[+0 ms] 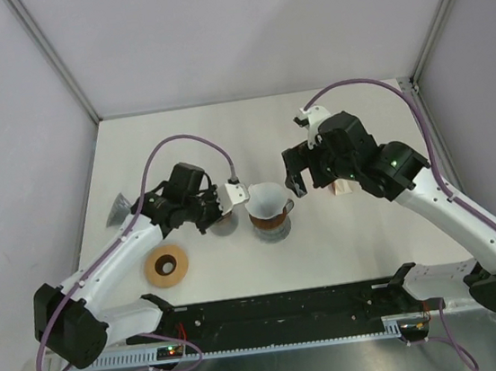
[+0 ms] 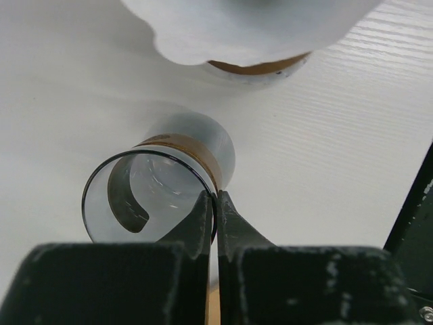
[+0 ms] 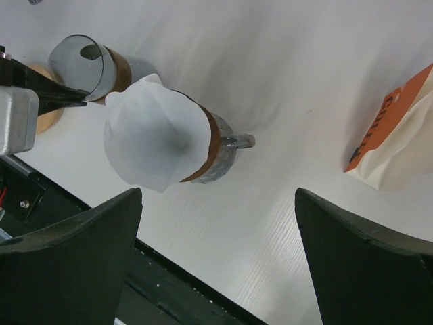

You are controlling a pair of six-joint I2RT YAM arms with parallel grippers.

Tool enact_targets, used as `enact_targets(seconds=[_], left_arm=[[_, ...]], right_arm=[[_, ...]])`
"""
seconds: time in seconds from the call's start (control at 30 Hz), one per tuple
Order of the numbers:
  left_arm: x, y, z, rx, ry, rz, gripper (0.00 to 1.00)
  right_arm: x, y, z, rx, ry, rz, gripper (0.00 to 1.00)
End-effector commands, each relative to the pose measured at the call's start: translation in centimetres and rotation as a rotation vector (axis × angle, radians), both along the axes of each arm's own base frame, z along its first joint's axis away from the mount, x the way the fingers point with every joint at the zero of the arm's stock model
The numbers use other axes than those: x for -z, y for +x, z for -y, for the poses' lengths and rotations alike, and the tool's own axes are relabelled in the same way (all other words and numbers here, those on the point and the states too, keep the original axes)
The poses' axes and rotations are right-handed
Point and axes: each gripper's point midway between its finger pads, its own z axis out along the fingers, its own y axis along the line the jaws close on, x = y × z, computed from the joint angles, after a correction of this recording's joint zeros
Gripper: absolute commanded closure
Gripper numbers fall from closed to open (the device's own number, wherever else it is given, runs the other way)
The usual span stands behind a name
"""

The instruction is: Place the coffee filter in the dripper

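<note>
White table (image 1: 357,118) between pale panels; black rail (image 1: 281,308) along its near edge.

Left arm (image 1: 113,265) reaching in from the near left corner, right arm (image 1: 450,206) from the near right, the two wrists facing each other across the middle of the table.

Right gripper (image 3: 218,203) spread wide and holding nothing; hovering above the table just right of the dripper (image 3: 215,145), apart from it.

Left gripper (image 2: 215,198) clenched on the rim of a smoky glass tumbler (image 2: 155,196); thin glass edge pinched between the two black fingertips; tumbler tilted in the left wrist view, brown band round its body, just left of the dripper.

Dripper standing mid-table between the two grippers; brown collar, small handle pointing right.

Coffee filter (image 3: 152,139) already seated in the dripper; white paper cone open upward, its wavy edge rising above and spilling past the rim.

Orange-and-white packet (image 3: 399,142) lying on the table beyond the right gripper, near the dripper yet not touching it.

Wooden ring (image 1: 166,266) flat on the table by the left arm, near the front rail.

Small grey cone (image 1: 120,208) at the left table edge, well apart from the rest.
</note>
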Motion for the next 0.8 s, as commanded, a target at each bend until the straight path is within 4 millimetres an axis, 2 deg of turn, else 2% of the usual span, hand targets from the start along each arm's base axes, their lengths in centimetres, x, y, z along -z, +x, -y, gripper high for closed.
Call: enact_targets(seconds=[0.0,0.17,0.37,0.53,0.77], left_arm=[[-1.4,-0.2,0.8,0.033,-0.060,0.052,1.00],[-0.2,-0.6,0.6,0.040,-0.042,0.026,1.00],[0.1,-0.6,0.7,0.054,-0.034,0.014,0.97],[0.2,-0.5,1.0,0.060,-0.034,-0.001,0.82],[-1.7,0.3,1.3,0.022,-0.055,0.020,0.62]], right_arm=[[-1.2,-0.3,0.3,0.032,0.020,0.039,0.01],[-1.1,-0.4,0.3,0.033,0.012,0.040,0.01],[-1.0,-0.5,0.3,0.036,0.003,0.038,0.01],[-0.7,-0.7,0.6,0.040,-0.010,0.036,0.01],[-0.8,-0.9,0.7,0.040,-0.016,0.042,0.01]])
